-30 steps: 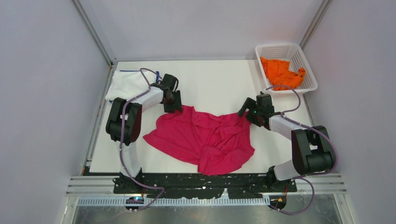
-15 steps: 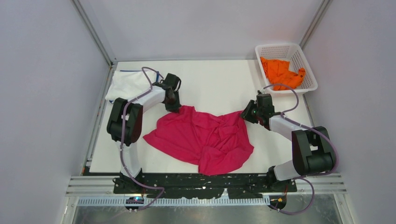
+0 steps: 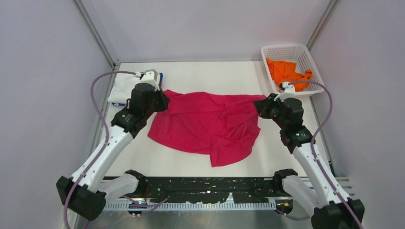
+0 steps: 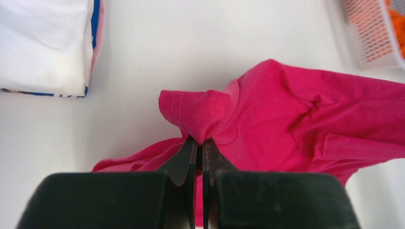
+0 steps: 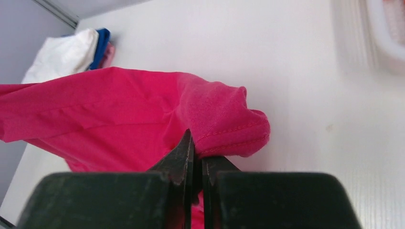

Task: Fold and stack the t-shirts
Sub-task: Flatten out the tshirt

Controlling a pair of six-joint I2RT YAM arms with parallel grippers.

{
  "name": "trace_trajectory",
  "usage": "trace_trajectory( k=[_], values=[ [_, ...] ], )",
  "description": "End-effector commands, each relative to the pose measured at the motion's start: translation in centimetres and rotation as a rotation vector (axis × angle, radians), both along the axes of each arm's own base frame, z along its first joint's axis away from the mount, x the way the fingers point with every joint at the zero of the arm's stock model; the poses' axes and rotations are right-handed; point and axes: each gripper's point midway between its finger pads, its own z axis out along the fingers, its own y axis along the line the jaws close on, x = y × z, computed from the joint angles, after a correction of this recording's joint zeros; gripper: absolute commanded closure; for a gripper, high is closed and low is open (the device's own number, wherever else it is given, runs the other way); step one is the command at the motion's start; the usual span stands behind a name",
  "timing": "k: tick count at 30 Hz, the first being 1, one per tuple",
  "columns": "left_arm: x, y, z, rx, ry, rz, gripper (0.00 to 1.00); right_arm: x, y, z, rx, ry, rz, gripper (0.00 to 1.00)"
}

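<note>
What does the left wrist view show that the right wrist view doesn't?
Left wrist only: the left pincer shut on a bunched, stitched edge of the magenta t-shirt, and orange cloth inside the white lattice basket. Right wrist only: the right pincer shut on another hemmed edge, plus the grey side wall. Both: the magenta t-shirt, the white table, the folded stack with white on top and blue and pink edges, and the basket, blurred in the right wrist view.
</note>
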Motion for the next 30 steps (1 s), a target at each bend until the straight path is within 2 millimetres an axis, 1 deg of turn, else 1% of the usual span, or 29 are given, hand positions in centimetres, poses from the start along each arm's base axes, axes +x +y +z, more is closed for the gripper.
trace_trajectory(
  k=[1, 2, 3, 4, 5, 6, 7, 8, 9, 10, 11, 12, 13, 14, 15, 16, 17, 18, 19, 20, 21, 23, 24, 26, 27, 28, 29, 30],
  values=[
    [-2.5, 1.0, 7.1, -0.070, -0.254, -0.004, 1.00, -2.7, -0.6, 9.2, -0.020, -0.248, 0.015, 0.95],
    [-3.4, 1.3, 8.7, -0.092, -0.302, -0.008, 1.00, -4.0, -1.0, 11.9, -0.020, -0.317, 0.008, 0.95],
    [-4.3, 1.7, 10.1, -0.111, -0.343, -0.008, 1.00, -4.7, -1.2, 13.2, -0.021, -0.351, 0.003, 0.95],
    [-5.3, 2.1, 11.5, -0.133, -0.388, -0.008, 1.00, -6.1, -1.7, 15.8, -0.023, -0.419, -0.012, 0.95],
    [-6.2, 2.6, 12.8, -0.153, -0.431, -0.005, 1.00, -6.8, -2.0, 17.2, -0.025, -0.455, -0.021, 0.95],
    [-7.2, 3.0, 14.0, -0.173, -0.470, -0.004, 1.00, -8.3, -2.7, 19.5, -0.031, -0.515, -0.044, 0.95],
    [-8.5, 3.6, 15.7, -0.201, -0.523, -0.008, 1.00, -9.0, -3.1, 20.8, -0.036, -0.549, -0.057, 0.95],
    [-9.6, 3.9, 16.9, -0.223, -0.562, -0.016, 1.00, -10.6, -3.5, 23.1, -0.033, -0.604, -0.070, 0.95],
    [-10.6, 4.2, 18.1, -0.247, -0.600, -0.026, 1.00, -11.4, -3.7, 24.1, -0.036, -0.629, -0.070, 0.95],
    [-11.6, 4.4, 19.3, -0.268, -0.639, -0.039, 1.00, -12.9, -3.8, 26.1, -0.029, -0.678, -0.065, 0.95],
    [-12.5, 4.6, 20.4, -0.284, -0.673, -0.051, 1.00, -13.7, -3.8, 27.0, -0.025, -0.703, -0.060, 0.95],
    [-13.6, 4.9, 21.6, -0.298, -0.707, -0.065, 1.00, -15.3, -3.8, 28.8, -0.014, -0.757, -0.050, 0.95],
    [-14.5, 4.9, 22.2, -0.306, -0.724, -0.087, 1.00, -16.1, -3.9, 29.7, -0.006, -0.784, -0.047, 0.95],
    [-15.5, 5.0, 23.1, -0.314, -0.743, -0.108, 1.00, -17.6, -4.0, 31.3, 0.004, -0.830, -0.042, 0.95],
    [-16.5, 5.1, 23.9, -0.327, -0.766, -0.127, 1.00, -18.3, -4.1, 31.9, 0.011, -0.847, -0.041, 0.95],
    [-17.6, 5.2, 24.7, -0.341, -0.789, -0.148, 1.00, -19.9, -4.3, 33.4, 0.021, -0.889, -0.042, 0.95],
    [-18.7, 5.4, 25.5, -0.357, -0.814, -0.166, 1.00, -20.6, -4.4, 33.7, 0.021, -0.898, -0.040, 0.95],
    [-19.6, 5.7, 25.9, -0.373, -0.828, -0.170, 1.00, -22.2, -4.6, 34.9, 0.025, -0.935, -0.039, 0.95],
    [-20.7, 5.5, 26.1, -0.386, -0.840, -0.209, 1.00, -22.8, -4.6, 35.0, 0.026, -0.937, -0.037, 0.95],
    [-21.7, 5.7, 26.2, -0.402, -0.856, -0.218, 1.00, -24.0, -4.8, 35.8, 0.031, -0.962, -0.037, 0.95],
    [-22.2, 5.9, 26.2, -0.418, -0.857, -0.221, 1.00, -24.9, -5.0, 36.1, 0.032, -0.973, -0.038, 0.95],
    [-23.0, 5.9, 25.6, -0.440, -0.847, -0.235, 1.00, -25.6, -5.1, 35.9, 0.032, -0.970, -0.042, 0.95],
    [-23.0, 5.8, 25.1, -0.446, -0.833, -0.239, 1.00, -25.6, -5.2, 35.7, 0.033, -0.962, -0.044, 0.95],
    [-22.5, 5.6, 23.7, -0.449, -0.793, -0.229, 1.00, -25.0, -5.4, 34.7, 0.030, -0.925, -0.060, 0.95],
    [-22.0, 5.5, 22.8, -0.446, -0.765, -0.214, 1.00, -24.1, -5.5, 33.9, 0.026, -0.893, -0.071, 0.95],
    [-21.3, 5.4, 21.8, -0.439, -0.734, -0.196, 1.00, -23.3, -5.5, 33.0, 0.021, -0.862, -0.077, 0.95],
    [-20.4, 5.3, 20.6, -0.426, -0.697, -0.176, 1.00, -22.1, -5.6, 32.0, 0.015, -0.825, -0.093, 0.95],
    [-19.1, 5.3, 19.0, -0.408, -0.652, -0.139, 1.00, -21.3, -5.6, 31.2, 0.014, -0.795, -0.101, 0.95]
  ],
)
